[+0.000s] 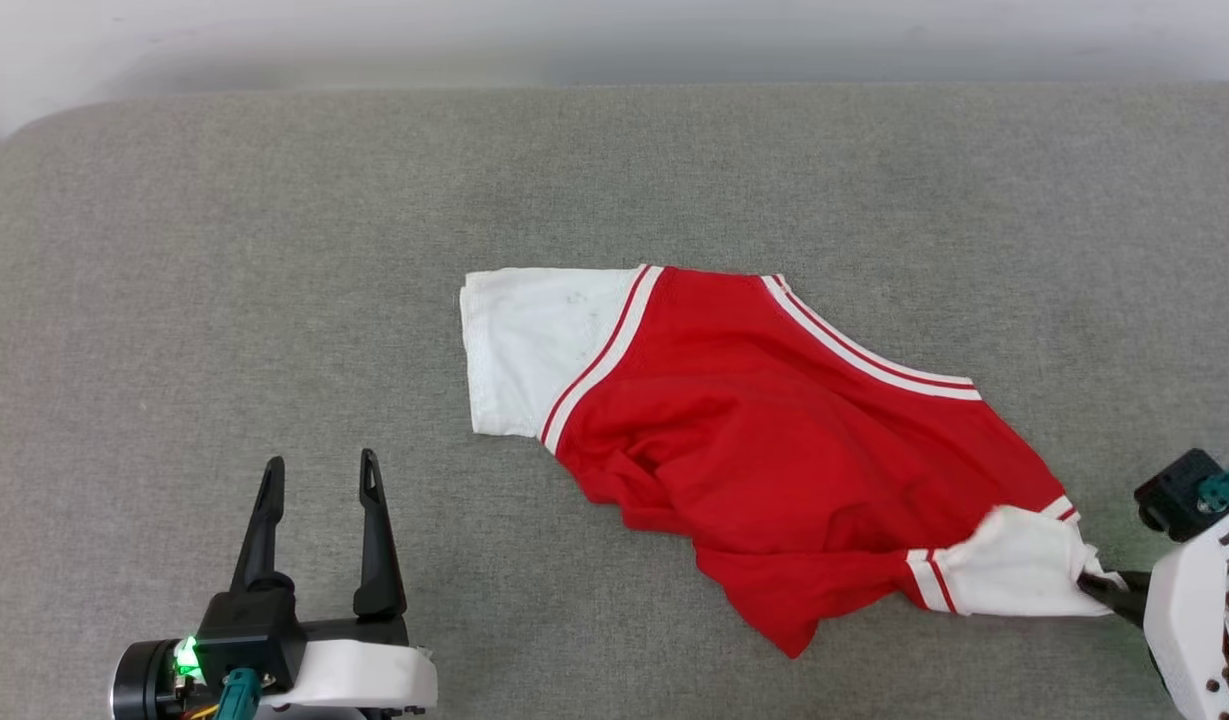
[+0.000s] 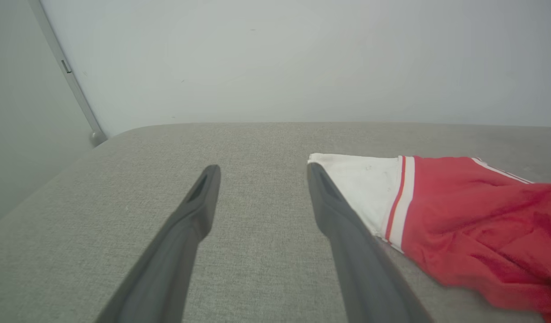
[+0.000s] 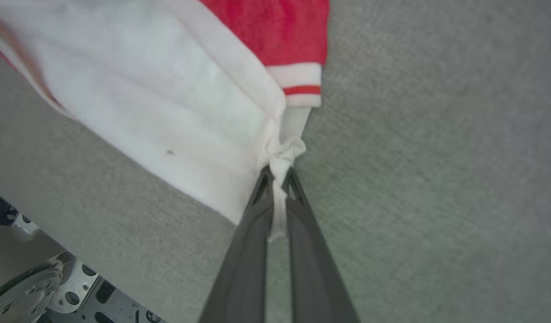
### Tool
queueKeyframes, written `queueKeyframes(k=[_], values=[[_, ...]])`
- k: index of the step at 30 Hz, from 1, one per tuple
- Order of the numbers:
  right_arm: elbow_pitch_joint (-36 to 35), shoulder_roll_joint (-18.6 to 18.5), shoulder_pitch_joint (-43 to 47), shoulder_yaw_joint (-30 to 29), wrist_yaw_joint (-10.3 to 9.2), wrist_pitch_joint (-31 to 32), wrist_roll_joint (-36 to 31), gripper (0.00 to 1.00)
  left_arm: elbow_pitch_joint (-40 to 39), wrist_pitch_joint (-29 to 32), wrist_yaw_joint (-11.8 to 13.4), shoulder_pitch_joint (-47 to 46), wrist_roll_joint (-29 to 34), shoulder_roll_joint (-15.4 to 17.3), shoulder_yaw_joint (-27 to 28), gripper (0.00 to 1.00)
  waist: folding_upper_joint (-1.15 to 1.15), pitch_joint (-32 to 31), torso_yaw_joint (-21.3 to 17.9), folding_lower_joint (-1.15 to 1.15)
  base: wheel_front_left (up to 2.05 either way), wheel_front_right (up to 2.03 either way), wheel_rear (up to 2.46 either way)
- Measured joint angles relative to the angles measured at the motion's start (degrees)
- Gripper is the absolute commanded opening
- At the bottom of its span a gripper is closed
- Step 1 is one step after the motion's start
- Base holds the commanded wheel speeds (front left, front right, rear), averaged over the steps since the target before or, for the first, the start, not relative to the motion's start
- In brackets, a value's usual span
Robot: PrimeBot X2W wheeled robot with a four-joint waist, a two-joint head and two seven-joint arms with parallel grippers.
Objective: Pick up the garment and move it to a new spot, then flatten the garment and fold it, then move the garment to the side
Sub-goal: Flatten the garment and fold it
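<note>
Garment (image 1: 774,450) is caught at one white sleeve (image 1: 1014,565) by the right gripper (image 3: 277,172), low at the R edge of head view. Its two dark fingers (image 3: 248,251) are closed tight on a bunched bit of sleeve edge, w/ a thin strip of cloth running down the slit betw. them. Can't tell if that sleeve is lifted or lying flat. Just past the grip comes the striped trim (image 1: 929,580), then the red body, wrinkled and folded over itself along the near side, w/ one red corner pointing toward the robot. Beyond that the other white sleeve (image 1: 529,345) lies flat and spread at the far-L end. All of it rests on a grey padded surface (image 1: 274,250), about mid-width and nearer the R side. The left gripper (image 1: 322,470) is held up at near L, fingers spread wide, nothing betw. them, well apart from the cloth. In left wrist view one of its fingers overlaps the flat sleeve by line of sight only. Pale wall (image 2: 302,58) backs the far edge of the surface. A metal plate w/ holes (image 3: 33,287), part of the robot, shows at the lower L corner of right wrist view, beside the surface edge. Long axis runs sleeve to sleeve on a diagonal, from far L to near R in head view, w/ the gripped end nearest the robot's R side. Which way the neck faces I can't tell.
</note>
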Motion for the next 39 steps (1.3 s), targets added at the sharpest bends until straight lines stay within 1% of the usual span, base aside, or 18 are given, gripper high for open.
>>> queueKeyframes(k=[3,4,5,6,9,11,13,15,17,19,21,24,27,32,36,39], values=[[3.0,1.4,2.6,-0.8,0.03,-1.7,0.6,0.00,0.3,0.0,-0.2,-0.2,0.3,-0.1,-0.2,1.00,0.00,-0.2,0.1,0.00,0.00,0.00,0.00],[3.9,2.0,3.1,-1.3,0.03,-2.4,0.6,0.20,0.4,0.0,-0.3,-0.2,0.3,-0.1,-0.3,1.00,0.00,-0.2,0.1,0.00,0.00,0.00,0.00],[4.7,2.5,3.7,-1.9,0.05,-3.4,0.6,0.78,0.5,0.0,-0.3,-0.2,0.3,-0.1,-0.2,1.00,0.00,-0.3,0.1,0.00,0.00,0.00,0.00],[5.3,3.0,4.1,-2.5,0.07,-4.0,0.7,1.00,0.6,0.0,-0.3,-0.1,0.3,-0.1,-0.2,1.00,0.00,-0.5,0.0,0.00,0.00,0.00,0.00],[5.3,3.4,4.6,-4.3,0.04,-5.5,0.8,1.00,0.9,0.0,-0.3,0.3,0.3,-0.1,0.0,1.00,0.00,-1.2,-0.3,0.00,0.00,0.00,0.00],[4.0,2.8,4.5,-5.8,0.02,-6.1,0.3,1.00,1.0,0.0,-0.3,0.7,0.3,-0.2,0.0,1.00,0.00,-1.8,-0.5,0.00,0.00,0.00,0.00],[1.6,1.1,3.7,-7.6,0.02,-6.2,-0.6,1.00,1.1,0.0,-0.4,1.3,0.3,-0.2,-0.1,1.00,0.00,-2.4,-0.5,0.00,0.00,0.00,0.00],[-1.4,-1.3,2.4,-10.3,0.02,-5.4,-0.6,1.00,1.2,0.0,-0.4,1.3,0.4,-0.2,-0.1,1.00,0.00,-3.0,-0.5,0.00,0.00,0.00,0.00],[-4.6,-3.9,1.1,-12.6,0.01,-3.1,-0.9,1.00,1.1,0.0,-0.4,1.4,0.5,-0.2,-0.2,1.00,0.00,-3.4,-0.2,0.00,0.00,0.00,0.00],[-7.0,-5.5,-0.6,-15.2,0.01,-1.1,-2.0,1.00,0.9,0.0,-0.5,1.4,0.5,-0.3,-0.4,1.00,0.00,-3.5,0.2,0.00,0.00,0.00,0.00],[-8.9,-6.4,-2.6,-17.0,0.01,2.7,-2.6,1.00,0.8,0.0,-0.5,1.4,0.5,-0.3,-0.5,1.00,0.00,-3.3,0.6,0.00,0.00,0.00,0.00],[-10.7,-6.6,-4.6,-17.9,0.01,11.2,-2.6,1.00,0.6,0.0,-0.5,1.4,0.4,-0.3,-0.8,1.00,0.00,-2.5,1.2,-0.01,0.00,0.00,0.00],[-11.2,-5.6,-7.2,-17.4,0.01,20.2,-2.3,1.00,0.6,0.0,-0.6,1.1,0.3,-0.3,-1.2,1.00,0.00,-1.4,2.0,0.00,0.00,0.00,0.00],[-9.2,-1.2,-11.4,-15.8,0.01,31.3,-2.8,1.00,0.6,0.0,-0.8,-0.6,-0.1,-0.4,-1.6,1.00,0.00,0.9,3.4,0.00,0.00,0.00,0.00],[-5.1,2.7,-14.2,-15.0,0.01,35.8,-3.5,1.00,0.7,0.0,-1.0,-1.9,-0.3,-0.4,-2.1,1.00,0.00,3.1,4.3,0.00,0.00,0.00,0.00],[-2.3,5.4,-14.5,-14.0,0.01,36.7,-4.0,1.00,0.9,0.0,-1.1,-3.0,-0.4,-0.4,-2.5,1.00,0.00,4.7,5.1,0.00,0.00,0.00,0.00]])
